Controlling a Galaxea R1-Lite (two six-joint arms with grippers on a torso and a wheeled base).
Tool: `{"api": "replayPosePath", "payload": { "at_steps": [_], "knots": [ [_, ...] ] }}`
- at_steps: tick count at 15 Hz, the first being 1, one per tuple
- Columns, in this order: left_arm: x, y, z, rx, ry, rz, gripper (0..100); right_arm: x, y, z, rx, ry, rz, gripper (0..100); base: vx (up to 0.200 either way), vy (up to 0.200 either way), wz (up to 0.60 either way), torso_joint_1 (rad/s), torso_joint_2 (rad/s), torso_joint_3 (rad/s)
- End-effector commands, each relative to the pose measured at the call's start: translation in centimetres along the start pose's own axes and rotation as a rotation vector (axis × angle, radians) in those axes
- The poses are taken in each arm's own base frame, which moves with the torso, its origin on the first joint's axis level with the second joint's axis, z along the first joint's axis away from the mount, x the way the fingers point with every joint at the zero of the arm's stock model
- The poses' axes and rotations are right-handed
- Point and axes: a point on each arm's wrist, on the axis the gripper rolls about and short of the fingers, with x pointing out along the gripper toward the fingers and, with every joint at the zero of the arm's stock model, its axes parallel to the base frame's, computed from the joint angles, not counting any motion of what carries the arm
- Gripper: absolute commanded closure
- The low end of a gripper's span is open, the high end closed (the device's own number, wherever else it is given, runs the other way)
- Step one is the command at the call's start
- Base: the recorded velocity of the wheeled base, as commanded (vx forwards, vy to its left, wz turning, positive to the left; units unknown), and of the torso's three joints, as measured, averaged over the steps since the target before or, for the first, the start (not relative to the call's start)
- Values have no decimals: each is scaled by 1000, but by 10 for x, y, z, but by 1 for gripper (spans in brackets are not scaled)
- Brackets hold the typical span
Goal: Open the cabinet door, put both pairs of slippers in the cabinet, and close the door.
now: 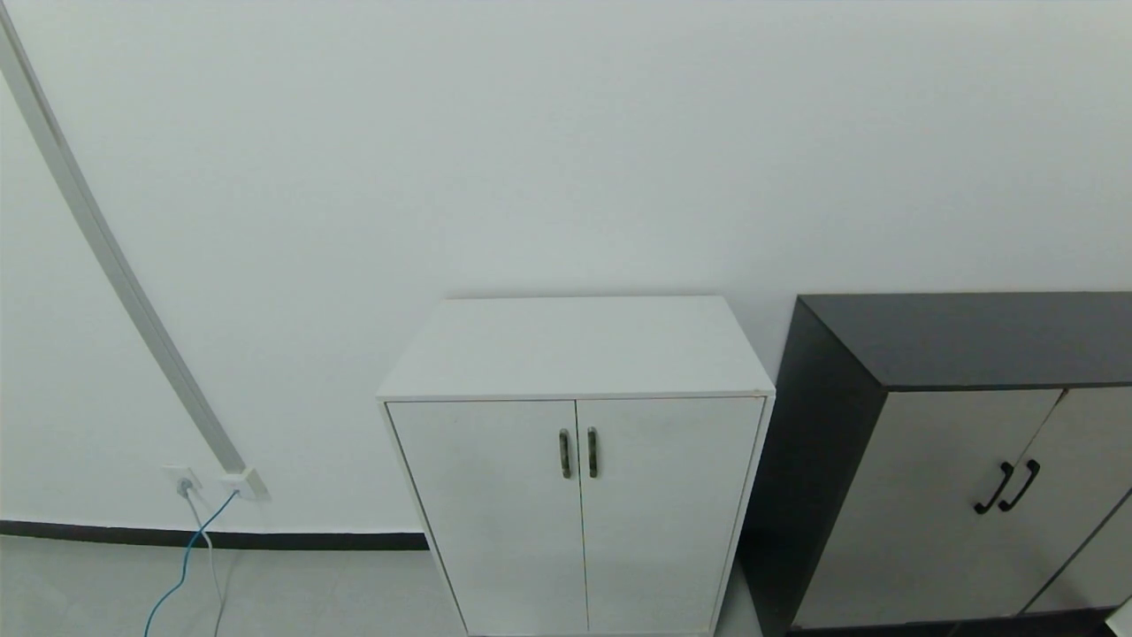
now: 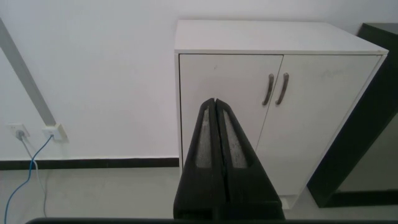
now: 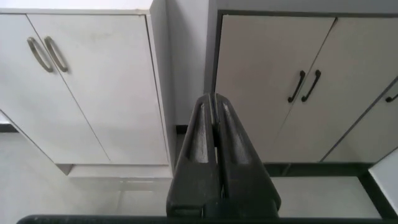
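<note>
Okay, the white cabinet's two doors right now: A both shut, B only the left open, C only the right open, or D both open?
A: the white cabinet shows no gap along its front, and its handles sit side by side at the middle seam.

Your head camera looks down and forward onto the white cabinet (image 1: 575, 354) and the black cabinet (image 1: 955, 341) beside it. Your left wrist camera faces the white one's doors (image 2: 211, 78) from its left; your right wrist camera, lower, faces the gap between both cabinets.
</note>
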Motion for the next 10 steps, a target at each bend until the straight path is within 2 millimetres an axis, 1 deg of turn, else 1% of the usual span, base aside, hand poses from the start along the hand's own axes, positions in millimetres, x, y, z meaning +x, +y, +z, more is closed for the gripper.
{"api": "replayPosePath", "payload": {
  "at_steps": [1,3,5,10],
  "knots": [
    [0,0,0,0,2,0,100,-7,0,-3,0,-96,13,100,0,0,0,0,0,0],
    [0,0,0,2,0,0,100,-8,0,-3,33,-108,1,100,0,0,0,0,0,0],
    [0,0,0,5,2,0,100,-8,0,-3,109,-114,12,100,0,0,0,0,0,0],
    [0,0,0,5,2,0,100,-8,0,-2,110,-115,9,100,0,0,0,0,0,0]
  ]
}}
